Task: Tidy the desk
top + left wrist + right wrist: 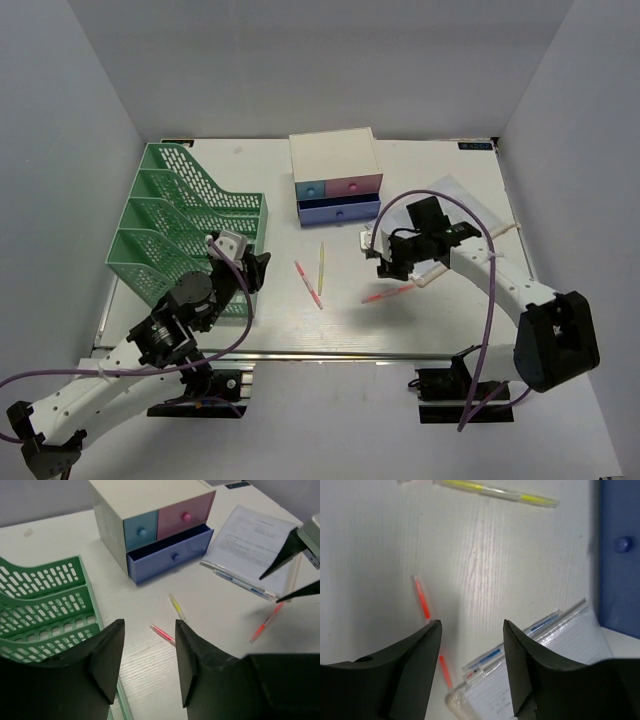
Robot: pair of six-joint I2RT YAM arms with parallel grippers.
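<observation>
The desk (440, 320) is an off-white tabletop. My left gripper (250, 270) is open and empty beside the green file rack, hovering short of a pink pen (162, 633); in its wrist view the jaws (149, 625) stand apart over bare desk. My right gripper (375, 255) is open and empty above the desk; in its wrist view (472, 625) it sits between an orange pen (422, 602) and a blue pen (520, 640) lying along the edge of a clear document sleeve (560, 675). A yellow pen (321, 262) lies mid-desk.
A green mesh file rack (180, 225) stands at the left. A white drawer box (335, 160) stands at the back centre, its lower blue drawer (339, 209) pulled open. The sheet in its sleeve (450, 190) lies under the right arm. Grey walls enclose the desk.
</observation>
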